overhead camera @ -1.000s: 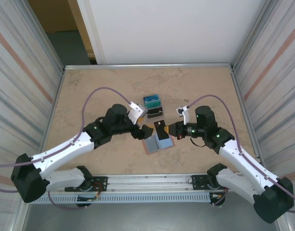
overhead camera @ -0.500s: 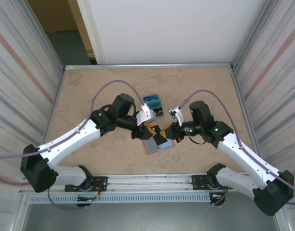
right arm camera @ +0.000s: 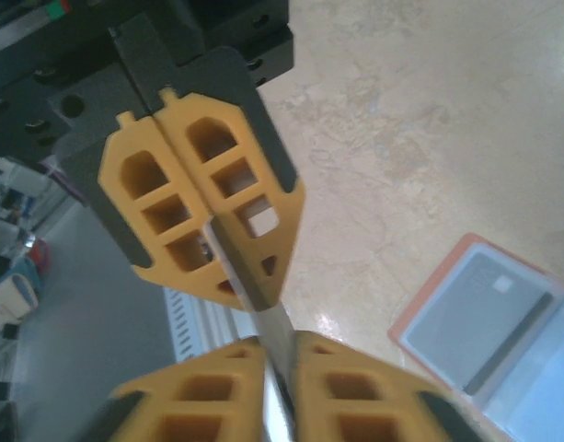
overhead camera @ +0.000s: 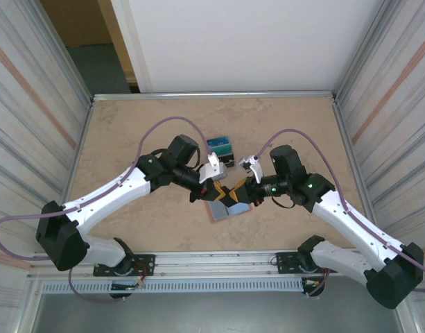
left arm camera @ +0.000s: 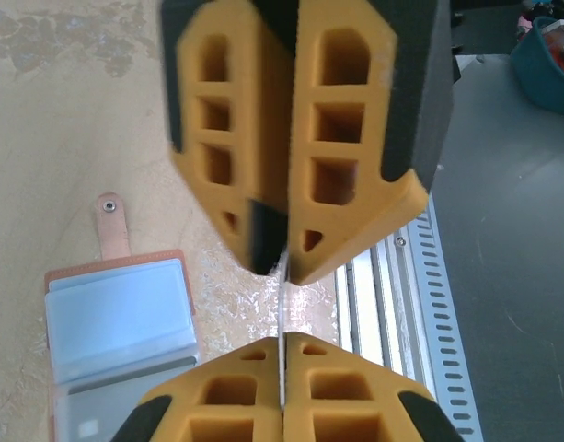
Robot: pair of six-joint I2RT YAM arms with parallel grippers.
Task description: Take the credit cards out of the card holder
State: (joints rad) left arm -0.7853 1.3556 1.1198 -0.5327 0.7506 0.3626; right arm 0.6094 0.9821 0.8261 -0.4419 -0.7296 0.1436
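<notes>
1 credit card (right arm camera: 272, 336) by card holder (left arm camera: 112, 230) — left jaws clamp it, right jaws unclear — stand (overhead camera: 224, 161) beyond.

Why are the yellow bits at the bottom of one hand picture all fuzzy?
Right wrist view: the right pincer is opening, so it blurs. Left wrist view: the left pincer and card holder look crisper. Top external view: even light.

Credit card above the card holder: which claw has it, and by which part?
The left claw pinches one edge of the credit card, while the right claw lets go of the opposite edge, over the open card holder.
</notes>
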